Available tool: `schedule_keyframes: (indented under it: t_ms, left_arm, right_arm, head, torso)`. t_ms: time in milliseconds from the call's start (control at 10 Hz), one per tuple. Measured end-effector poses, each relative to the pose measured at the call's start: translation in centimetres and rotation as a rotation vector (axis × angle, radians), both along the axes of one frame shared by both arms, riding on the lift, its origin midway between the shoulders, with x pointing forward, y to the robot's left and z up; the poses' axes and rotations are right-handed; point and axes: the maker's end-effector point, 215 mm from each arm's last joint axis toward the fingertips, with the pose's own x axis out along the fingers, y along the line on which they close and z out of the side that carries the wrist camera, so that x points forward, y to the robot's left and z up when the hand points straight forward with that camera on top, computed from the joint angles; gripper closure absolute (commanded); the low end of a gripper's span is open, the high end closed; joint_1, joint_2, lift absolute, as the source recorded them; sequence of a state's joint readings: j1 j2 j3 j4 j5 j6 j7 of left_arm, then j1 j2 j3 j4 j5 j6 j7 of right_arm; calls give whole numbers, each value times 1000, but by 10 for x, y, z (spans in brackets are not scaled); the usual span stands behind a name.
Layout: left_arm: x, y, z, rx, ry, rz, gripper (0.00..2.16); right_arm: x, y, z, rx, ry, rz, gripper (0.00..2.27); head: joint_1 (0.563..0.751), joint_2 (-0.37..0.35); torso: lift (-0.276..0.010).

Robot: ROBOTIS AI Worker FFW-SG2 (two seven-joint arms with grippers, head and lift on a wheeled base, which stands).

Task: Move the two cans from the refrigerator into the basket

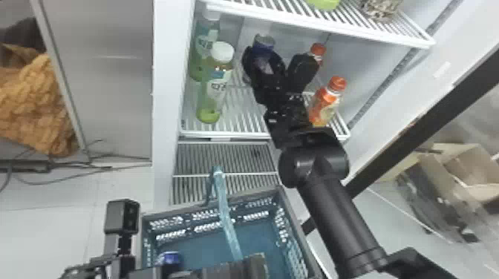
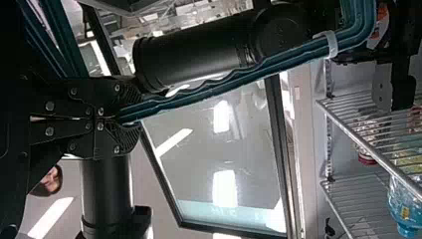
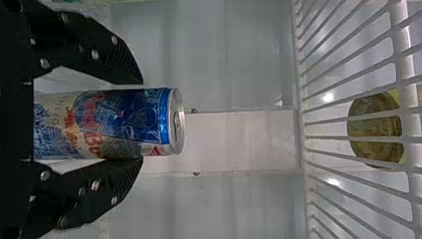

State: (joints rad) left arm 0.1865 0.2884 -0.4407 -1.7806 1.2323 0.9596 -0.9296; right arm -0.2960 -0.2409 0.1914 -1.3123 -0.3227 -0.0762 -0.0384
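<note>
Your right tool (image 1: 283, 61)'s spread loosely around a can (image 3: 124, 122), your left tool (image 1: 247, 268)'s clenched on the basket handle (image 1: 227, 217).

Black tubular arm segments (image 1: 338, 222), round silver screws (image 3: 94, 185)

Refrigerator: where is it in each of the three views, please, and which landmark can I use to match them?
Head view: the refrigerator goes from the upper middle toward the upper right.
Left wrist view: the refrigerator is along the right side.
Right wrist view: the inside of the refrigerator is the background behind the can.
Shared landmark: wire shelving, at the top in the head view and at the right in both wrist views.
</note>
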Motion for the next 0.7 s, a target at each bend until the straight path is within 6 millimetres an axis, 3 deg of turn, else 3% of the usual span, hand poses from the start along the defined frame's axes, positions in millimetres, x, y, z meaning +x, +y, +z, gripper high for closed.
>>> schedule_keyframes:
  t_ms: [300, 700]
  left_arm:
    - [-1, 0, 0, 1, 2, -3, 1188]
    - [0, 1, -1, 2, 3, 3, 1188]
  right_arm:
    - [-1, 1, 1, 1, -2, 2, 907]
    - [-13, 1, 17, 4, -37, 7, 907]
  head:
    - [695, -350]
    - [695, -350]
  torso:
    - [-276]
    - [-276]
